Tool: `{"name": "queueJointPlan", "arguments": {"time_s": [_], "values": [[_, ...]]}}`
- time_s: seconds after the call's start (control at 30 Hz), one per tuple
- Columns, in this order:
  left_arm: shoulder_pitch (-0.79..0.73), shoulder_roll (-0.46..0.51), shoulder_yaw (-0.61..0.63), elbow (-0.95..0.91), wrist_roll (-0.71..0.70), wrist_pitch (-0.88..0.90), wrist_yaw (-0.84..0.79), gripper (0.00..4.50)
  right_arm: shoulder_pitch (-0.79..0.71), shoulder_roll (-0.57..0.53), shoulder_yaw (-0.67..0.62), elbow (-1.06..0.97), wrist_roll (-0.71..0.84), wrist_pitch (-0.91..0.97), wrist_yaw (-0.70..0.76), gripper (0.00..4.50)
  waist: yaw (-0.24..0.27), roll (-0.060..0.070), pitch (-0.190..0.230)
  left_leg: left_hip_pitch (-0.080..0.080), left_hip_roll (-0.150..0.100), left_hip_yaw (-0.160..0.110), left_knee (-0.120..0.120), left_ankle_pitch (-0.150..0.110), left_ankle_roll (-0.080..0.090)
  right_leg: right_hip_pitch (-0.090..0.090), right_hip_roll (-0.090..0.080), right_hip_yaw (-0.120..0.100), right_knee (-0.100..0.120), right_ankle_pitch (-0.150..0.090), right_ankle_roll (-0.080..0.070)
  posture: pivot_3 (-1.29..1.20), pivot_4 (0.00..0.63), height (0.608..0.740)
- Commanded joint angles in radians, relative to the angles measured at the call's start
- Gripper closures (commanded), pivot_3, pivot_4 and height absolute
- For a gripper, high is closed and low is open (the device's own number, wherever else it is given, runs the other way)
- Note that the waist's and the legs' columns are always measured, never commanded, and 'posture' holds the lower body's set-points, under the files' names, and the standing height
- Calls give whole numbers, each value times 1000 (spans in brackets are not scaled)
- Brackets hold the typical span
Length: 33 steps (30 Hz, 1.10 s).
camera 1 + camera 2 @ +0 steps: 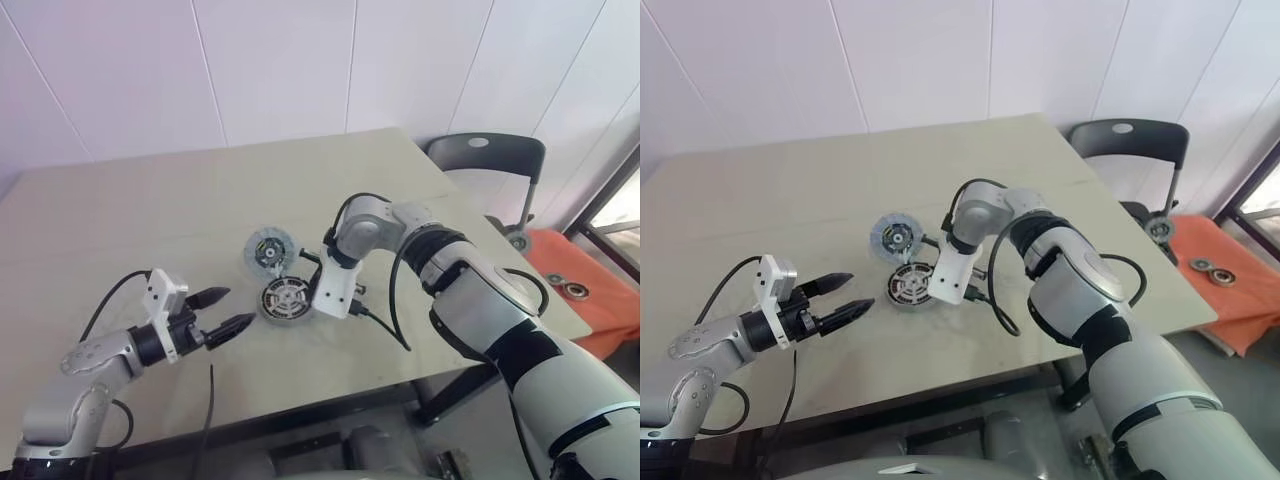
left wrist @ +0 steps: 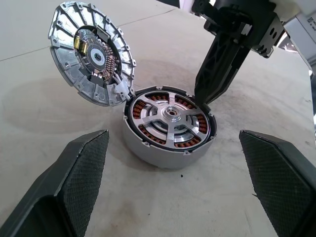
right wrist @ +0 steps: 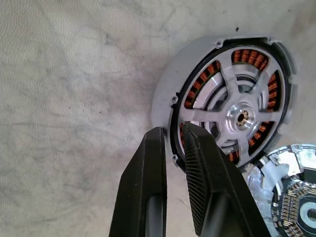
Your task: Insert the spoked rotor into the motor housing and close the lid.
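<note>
**Q.** Where are the parts, and what is each pincer doing?

**A.** The spoked rotor (image 3: 232, 116) sits seated inside the motor housing (image 2: 148, 150) on the table (image 1: 150, 200), with copper windings visible between its spokes. The lid (image 2: 69, 74) is tilted up at about 11 o'clock of the housing, inner face showing, its lower edge touching the housing's rim. The right gripper (image 3: 170, 131) points down at the housing's 3 o'clock edge, narrowed to a slit across the rim where the rotor's dark ring meets the housing wall. The left gripper (image 1: 238, 307) waits near the housing at about 8 o'clock, spread wide and holding nothing.

**Q.** How will these parts handle?

**A.** As a judgement, all three are rigid metal, with smooth, slippery faces. The housing looks dense enough to stay put. The lid is thin and exposes a circuit board and a small white connector, so it is best taken by its ribbed outer edge and never by the board. The windings should not be touched.

**Q.** Is any writing legible?

**A.** No brand, label or lettering can be read.
</note>
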Motion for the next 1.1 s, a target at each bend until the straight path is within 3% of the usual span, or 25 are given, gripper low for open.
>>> {"name": "queueJointPlan", "arguments": {"time_s": [0.03, 0.37, 0.47, 0.73, 0.97, 1.1], "values": [[-2, 3, 13, -27, 0, -15, 4, 0, -13, 17, -12, -1, 3, 3, -22, 3867, 0, 0, 0, 0, 0, 0, 0, 0, 0, 0, 0, 0, 0, 0, 0, 0, 0, 740], [14, -8, 8, -38, 1, -21, 16, 0, -16, 39, 1, 32, -50, 60, -87, 3867, -3, -1, 0, 1, 0, 0, 0, 0, 0, 1, 0, 0, 0, 0, 0, 0, 0, 740], [15, -12, 7, -40, 1, -20, 19, 0, -13, 48, -11, 39, -40, 68, -80, 4359, -5, -1, 0, 4, 0, -1, 0, 0, 0, 2, 1, 1, 1, 0, -1, 0, 0, 740], [12, -15, 4, -33, 2, -21, 20, 0, 20, 106, -123, 30, 109, 177, 126, 4384, -27, -1, 0, 3, 0, -2, 0, 0, 0, 2, 2, 1, 1, 0, -2, 0, 0, 740], [8, -19, -1, -33, 2, -20, 23, 0, 38, 188, -228, -63, 252, 581, 411, 4384, -26, 0, 0, 1, 0, -3, -3, 0, 0, -1, 2, 0, 1, 2, 1, 0, 0, 740], [3, -25, -6, -30, 4, -22, 27, 0, 35, 216, -224, -136, 270, 861, 482, 4384, -20, 1, 0, -1, 0, -3, -3, 0, 0, -3, 2, 0, 0, 2, 1, 0, 0, 740]]}}
